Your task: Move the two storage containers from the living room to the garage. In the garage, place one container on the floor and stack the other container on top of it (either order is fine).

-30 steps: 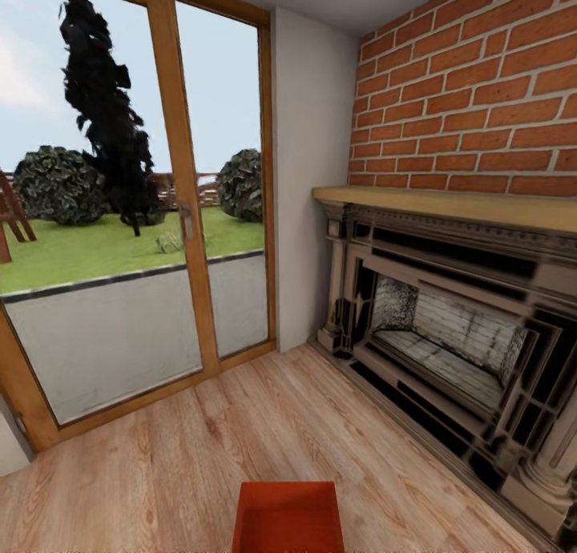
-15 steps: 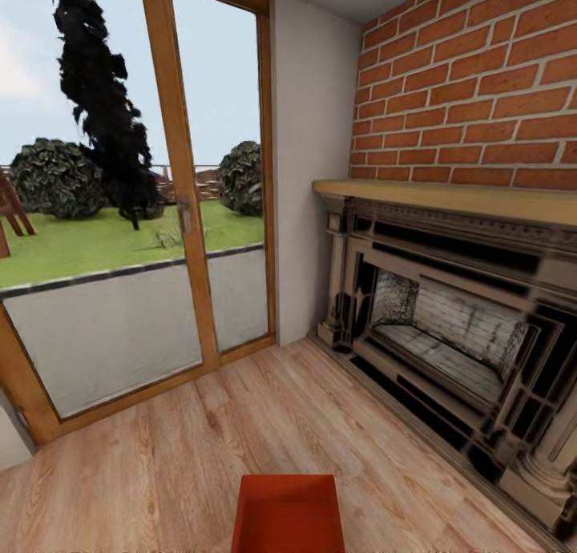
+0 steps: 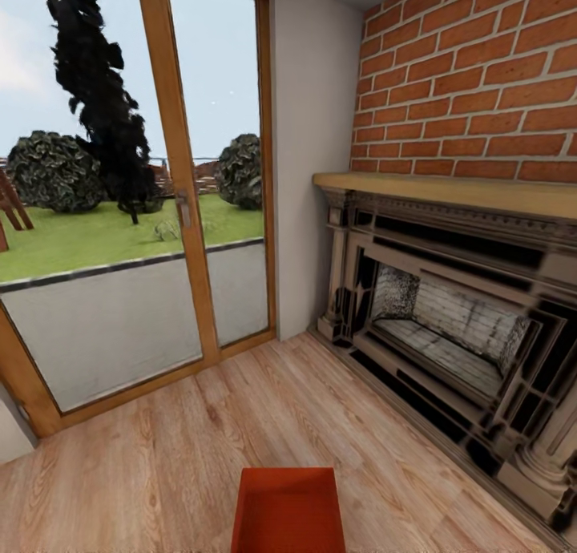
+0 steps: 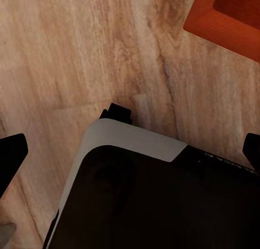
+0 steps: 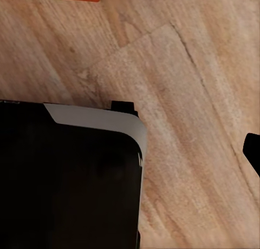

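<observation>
Orange-red storage container (image 3: 287,509) – light wood-grain plank floor (image 3: 160,465) – red brick fireplace (image 3: 473,80), dark surround.

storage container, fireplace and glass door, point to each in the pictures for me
storage container (image 3: 288,509), head view, on its orange-red inner wall
fireplace (image 3: 449,341), head view, on the pale back of its firebox
glass door (image 3: 172,176), head view, on its wooden middle post

One orange-red storage container (image 3: 288,509) on the wood plank floor (image 3: 160,457). One brick fireplace (image 3: 449,337) with one wooden mantel (image 3: 449,191). Two glass door panes (image 3: 88,216). Outside: two round bushes (image 3: 52,172), one tall dark tree (image 3: 100,96).
</observation>
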Controlling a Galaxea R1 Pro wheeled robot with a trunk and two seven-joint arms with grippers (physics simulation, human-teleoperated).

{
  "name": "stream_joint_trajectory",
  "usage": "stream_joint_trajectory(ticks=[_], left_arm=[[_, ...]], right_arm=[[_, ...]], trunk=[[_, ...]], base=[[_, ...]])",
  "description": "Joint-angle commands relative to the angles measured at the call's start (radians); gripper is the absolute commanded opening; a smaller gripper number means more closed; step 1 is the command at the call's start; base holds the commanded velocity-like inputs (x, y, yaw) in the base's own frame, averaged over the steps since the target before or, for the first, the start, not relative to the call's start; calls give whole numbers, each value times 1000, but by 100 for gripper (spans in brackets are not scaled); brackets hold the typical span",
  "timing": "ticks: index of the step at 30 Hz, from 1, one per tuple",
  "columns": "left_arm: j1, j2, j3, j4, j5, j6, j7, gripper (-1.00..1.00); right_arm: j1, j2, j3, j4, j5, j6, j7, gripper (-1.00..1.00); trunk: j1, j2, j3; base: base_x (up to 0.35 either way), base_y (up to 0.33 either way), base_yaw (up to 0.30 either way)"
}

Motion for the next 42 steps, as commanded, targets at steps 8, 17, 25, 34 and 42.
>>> stream_joint_trajectory(ticks=[8, 17, 25, 34, 42], left_arm=[[0, 0, -9, -1, 8, 0, 3, 100], [0, 0, -9, 0, 8, 0, 3, 100], [0, 0, -9, -1, 8, 0, 3, 100], [0, 0, -9, -1, 8, 0, 3, 100], [0, 0, -9, -1, 8, 0, 3, 100]], right_arm=[[-1, 1, 9, 3, -10, -5, 0, 100], [-1, 1, 10, 3, -9, -5, 1, 100], [-1, 0, 11, 3, -7, -5, 3, 100], [-1, 1, 10, 3, -6, -3, 4, 100], [-1, -3, 11, 3, -9, -7, 3, 100]], trunk=[[0, -1, -14], [0, -1, -29], [0, -1, -42], [0, -1, -56], [0, -1, -69]], base=[[0, 0, 0], [0, 0, 0], [0, 0, 0], [0, 0, 0], [0, 0, 0]])
